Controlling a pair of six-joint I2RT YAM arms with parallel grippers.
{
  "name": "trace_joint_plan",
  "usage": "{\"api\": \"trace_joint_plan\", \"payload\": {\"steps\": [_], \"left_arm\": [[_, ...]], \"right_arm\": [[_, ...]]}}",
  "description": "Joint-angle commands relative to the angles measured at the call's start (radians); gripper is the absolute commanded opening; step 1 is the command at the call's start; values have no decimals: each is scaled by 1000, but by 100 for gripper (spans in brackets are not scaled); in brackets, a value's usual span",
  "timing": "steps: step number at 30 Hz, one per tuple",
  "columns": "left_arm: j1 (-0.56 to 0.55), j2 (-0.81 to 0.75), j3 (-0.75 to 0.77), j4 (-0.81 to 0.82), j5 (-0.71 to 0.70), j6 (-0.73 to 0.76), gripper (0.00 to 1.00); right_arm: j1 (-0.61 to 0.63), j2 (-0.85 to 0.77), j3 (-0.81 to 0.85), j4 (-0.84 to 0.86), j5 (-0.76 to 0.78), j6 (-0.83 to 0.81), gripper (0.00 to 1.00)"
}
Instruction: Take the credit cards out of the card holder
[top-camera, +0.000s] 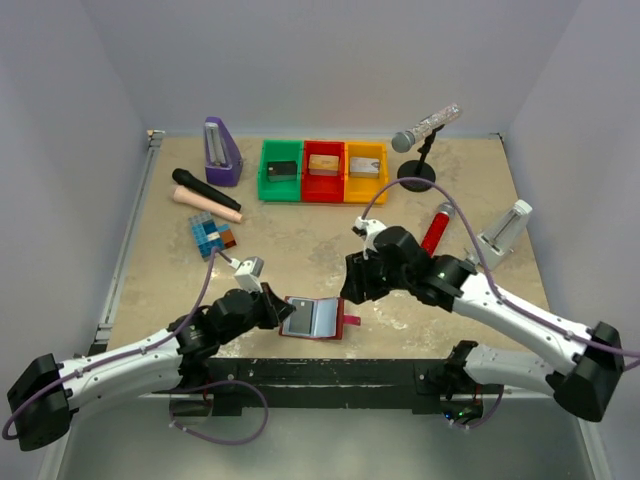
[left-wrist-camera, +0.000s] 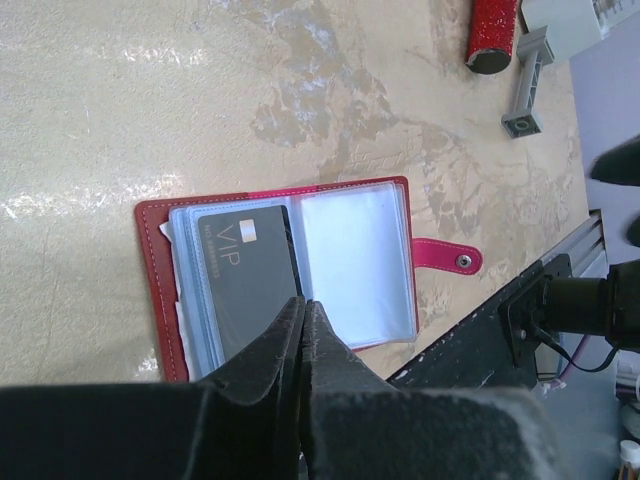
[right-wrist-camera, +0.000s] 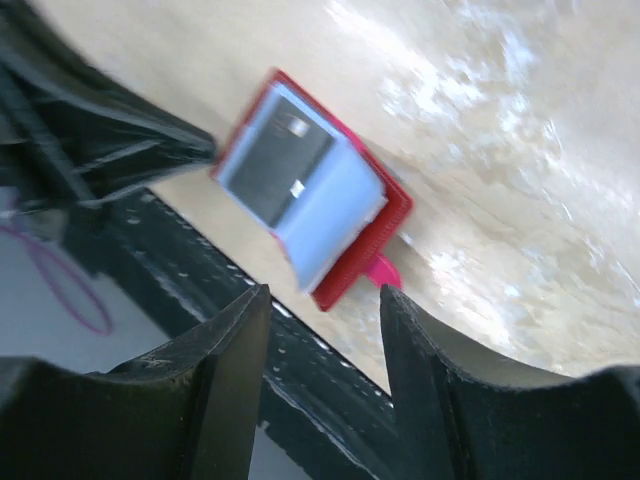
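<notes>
The dark-red card holder (top-camera: 312, 317) lies open near the table's front edge, its snap tab (left-wrist-camera: 447, 257) pointing right. A black credit card (left-wrist-camera: 245, 272) marked VIP sits in its left clear pocket; the right pocket (left-wrist-camera: 355, 265) looks pale and empty. My left gripper (left-wrist-camera: 303, 303) is shut, its tips over the holder's left part with nothing seen between them. My right gripper (right-wrist-camera: 322, 298) hangs open above the holder's tab end, holding nothing. The right wrist view shows the card holder (right-wrist-camera: 395, 215) and the black card (right-wrist-camera: 275, 165) beyond its fingers.
Green (top-camera: 281, 171), red (top-camera: 323, 171) and yellow (top-camera: 365, 170) bins with small blocks stand at the back. Also there: a purple metronome (top-camera: 221, 152), a black-and-pink microphone (top-camera: 205, 196), coloured cubes (top-camera: 210, 236), a red microphone (top-camera: 436, 229), a microphone stand (top-camera: 417, 180), a white bracket (top-camera: 505, 232). A black rail (top-camera: 330, 372) runs along the front.
</notes>
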Motion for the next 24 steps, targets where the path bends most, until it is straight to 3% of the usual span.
{"api": "trace_joint_plan", "payload": {"steps": [1,4,6,9,11,16,24], "left_arm": [[6,-5,1,24,-8,7,6],[8,5,-9,71,11,1,9],[8,5,-26,123,35,1,14],[9,2,-55,202,63,2,27],[9,2,-59,208,67,4,29],[9,16,-59,187,55,1,23],[9,53,-85,216,32,1,14]], "right_arm": [[9,-169,-90,285,-169,9,53],[7,-130,-201,516,-326,130,51],[6,-43,-187,508,-398,179,38],[9,57,-277,746,-452,283,27],[9,88,-344,871,-419,333,19],[9,177,-342,854,-370,325,9],[9,303,-342,853,-359,315,8]]}}
